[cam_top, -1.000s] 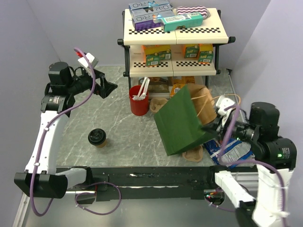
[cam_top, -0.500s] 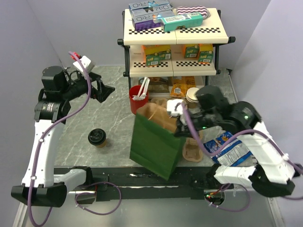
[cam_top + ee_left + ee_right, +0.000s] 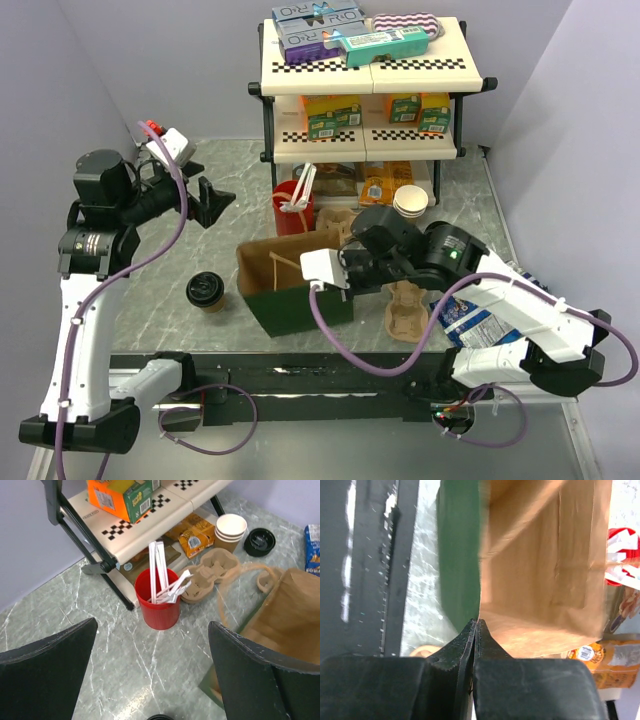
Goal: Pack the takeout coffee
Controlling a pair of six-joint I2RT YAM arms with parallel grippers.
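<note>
Currently: bag stood open, coffee not yet picked up

Step in hand, as I judge it: setting the green paper bag (image 3: 300, 308) mouth-up near the centre of the top view, ready for loading.

- Right hand (image 3: 338, 262): fully closed, pinching the bag's right rim.
- Left hand (image 3: 213, 198): jaws spread wide, nothing in them, raised in the upper left and well apart from the cup.
- Takeout coffee (image 3: 205, 291): upright on the table (image 3: 180, 250), left of centre, near the bag's left side but not touching it.

Next move, my estimate: the left hand drops to the cup, closes on the paper body below the black lid, lifts it level and carries it over the bag mouth. The right hand's pinch should help hold that mouth open.

View differences:
- Right wrist view shows the fingers meeting on the bag wall, green outside and brown inside. In the top view the wrist hardware hides this.
- Left wrist view shows the red cup of stirrers (image 3: 159, 605) and the bag's twine handle, with only a black sliver at the bottom edge, possibly the lid.
- Only the top view shows cup and bag together
</note>
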